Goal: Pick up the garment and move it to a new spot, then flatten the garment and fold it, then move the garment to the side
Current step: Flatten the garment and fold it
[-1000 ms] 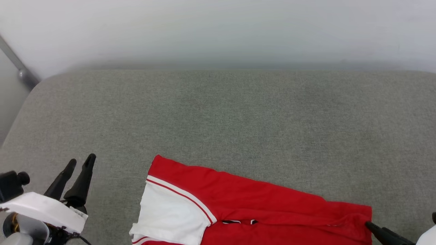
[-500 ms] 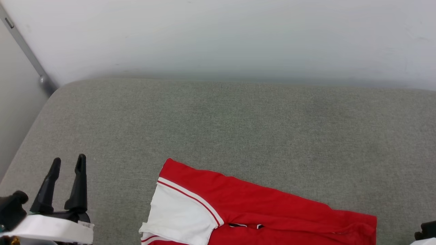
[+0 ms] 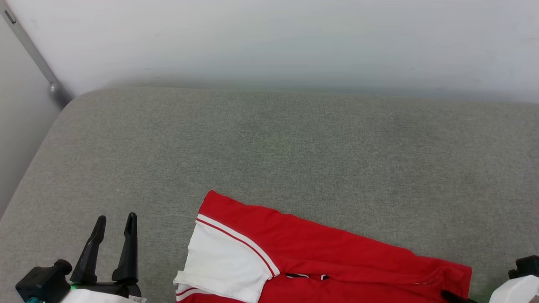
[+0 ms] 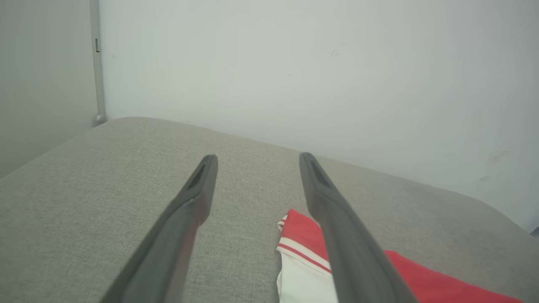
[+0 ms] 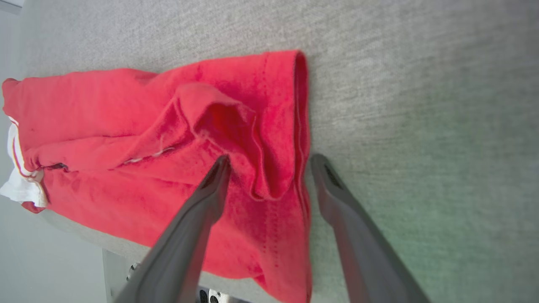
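While the left gripper (image 3: 116, 217) idles wide at lower left, the right gripper (image 5: 270, 158), equally wide, has returned astride the hem of the garment (image 3: 337, 256), apparently to grasp.

The red jersey-cloth T-shirt (image 3: 337, 256) is one plain, saturated red across its body, and reads slightly pinker in the right wrist view. Its short sleeve (image 3: 219, 261) is white. A white band with one thin red line (image 3: 236, 239) runs along the sleeve seam, and the cuff (image 3: 185, 292) is striped red and white. A sliver of black print outlined in white (image 3: 307, 276) shows at a fold. The padded woven-fabric cushion (image 3: 269, 147) is a flecked grey-green with a faint green cast beside the right gripper (image 5: 269, 158), which is charcoal. The left gripper (image 3: 117, 218) is black. The smooth wall (image 3: 269, 38) is off-white, and the metal pipe (image 3: 31, 52) is grey.
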Controlling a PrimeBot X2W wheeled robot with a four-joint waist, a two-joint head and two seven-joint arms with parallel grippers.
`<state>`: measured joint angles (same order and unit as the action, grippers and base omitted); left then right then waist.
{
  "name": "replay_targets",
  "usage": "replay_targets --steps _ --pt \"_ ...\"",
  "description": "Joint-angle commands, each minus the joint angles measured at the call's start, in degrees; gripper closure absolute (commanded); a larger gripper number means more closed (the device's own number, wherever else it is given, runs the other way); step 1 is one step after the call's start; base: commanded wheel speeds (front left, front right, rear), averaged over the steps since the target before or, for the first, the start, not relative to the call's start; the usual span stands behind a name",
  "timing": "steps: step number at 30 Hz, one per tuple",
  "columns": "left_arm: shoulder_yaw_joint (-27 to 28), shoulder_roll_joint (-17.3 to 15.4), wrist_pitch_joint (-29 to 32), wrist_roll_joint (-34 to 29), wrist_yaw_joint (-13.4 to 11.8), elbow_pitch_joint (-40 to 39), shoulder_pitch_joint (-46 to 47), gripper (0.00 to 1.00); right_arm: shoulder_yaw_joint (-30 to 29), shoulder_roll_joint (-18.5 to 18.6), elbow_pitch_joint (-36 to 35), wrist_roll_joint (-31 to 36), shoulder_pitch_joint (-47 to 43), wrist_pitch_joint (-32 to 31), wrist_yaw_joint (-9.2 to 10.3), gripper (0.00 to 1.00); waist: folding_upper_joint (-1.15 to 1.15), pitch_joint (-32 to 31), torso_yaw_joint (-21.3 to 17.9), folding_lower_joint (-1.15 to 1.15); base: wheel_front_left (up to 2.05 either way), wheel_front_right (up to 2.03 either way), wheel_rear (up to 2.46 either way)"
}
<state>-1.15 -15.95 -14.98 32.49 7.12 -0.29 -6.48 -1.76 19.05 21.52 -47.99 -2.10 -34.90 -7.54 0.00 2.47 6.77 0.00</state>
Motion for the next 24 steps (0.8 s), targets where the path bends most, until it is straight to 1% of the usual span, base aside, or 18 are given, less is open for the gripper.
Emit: replay_targets --steps 1,4,5,7,8,9,10,11,12,14,18,21,24 --pt "0.1 -0.01 -0.22 -0.43 0.23 0.64 0.96 0.0 2.66 -1.61 2.11 -0.36 0.32 -0.56 0.11 0.0 0.0 0.45 0.18 0.0 0.0 0.0 0.0" --pt "0.13 0.08 -0.22 -0.46 0.34 1.54 1.25 0.0 5.47 -2.81 3.17 -1.34 0.72 -0.58 0.06 0.0 0.0 0.86 0.3 0.0 0.0 0.0 0.0" --pt "-0.08 -0.06 -0.22 -0.39 0.36 1.7 1.42 0.0 6.51 -2.96 3.51 -1.42 0.87 -0.48 0.05 0.05 0.0 1.0 0.34 0.0 0.0 0.0 0.0" --pt "-0.64 -0.35 -0.22 0.06 0.38 2.0 1.82 0.0 8.87 -3.0 4.56 -1.52 0.78 -0.96 -0.01 0.48 0.0 1.21 0.48 0.0 0.0 0.0 0.0" --pt "-0.64 -0.35 -0.22 0.06 0.38 2.0 1.82 0.0 8.87 -3.0 4.56 -1.52 0.78 -0.96 -0.01 0.48 0.0 1.21 0.48 0.0 0.0 0.0 0.0" --pt "-0.91 -0.47 -0.22 0.19 0.39 2.18 2.01 0.0 9.92 -2.88 4.6 -1.7 0.81 -0.75 -0.01 0.53 0.0 1.31 0.6 0.0 0.0 0.0 0.0" --pt "-1.07 -0.58 -0.22 0.45 0.39 2.28 2.22 0.0 10.39 -2.78 4.45 -2.03 1.09 0.31 -0.02 0.66 0.0 1.43 0.66 0.0 0.0 0.0 0.0" --pt "-1.2 -0.65 -0.22 0.61 0.4 2.3 2.41 0.0 11.1 -2.47 4.67 -2.39 1.33 0.5 -0.02 0.96 0.0 1.51 0.68 0.0 0.0 0.0 0.0" --pt "-1.32 -0.69 -0.22 0.67 0.4 2.33 2.47 0.0 11.91 -1.96 4.86 -2.36 1.31 0.69 -0.02 1.0 0.0 1.56 0.74 0.0 0.0 0.0 0.0" --pt "-1.6 -0.77 -0.22 0.93 0.4 2.37 2.48 0.0 12.62 -1.12 5.05 -3.29 1.63 1.51 -0.01 1.0 0.0 1.61 0.77 0.0 0.0 0.0 0.0" --pt "-1.75 -0.5 -0.23 1.97 0.4 2.84 2.81 0.0 13.32 2.02 4.38 -5.4 2.17 1.91 0.09 1.0 0.0 1.63 0.53 0.0 0.0 0.0 0.0" --pt "-1.99 -0.73 -0.23 1.66 0.35 3.14 3.1 0.0 11.46 4.04 3.99 -7.89 2.84 3.06 0.11 1.0 0.0 1.33 0.29 0.0 0.0 0.0 0.0" --pt "-2.18 -0.75 -0.23 1.3 0.36 3.41 3.24 0.0 8.9 7.25 3.8 -9.52 3.2 3.92 0.15 1.0 0.0 0.95 0.01 0.0 0.0 0.0 0.0"
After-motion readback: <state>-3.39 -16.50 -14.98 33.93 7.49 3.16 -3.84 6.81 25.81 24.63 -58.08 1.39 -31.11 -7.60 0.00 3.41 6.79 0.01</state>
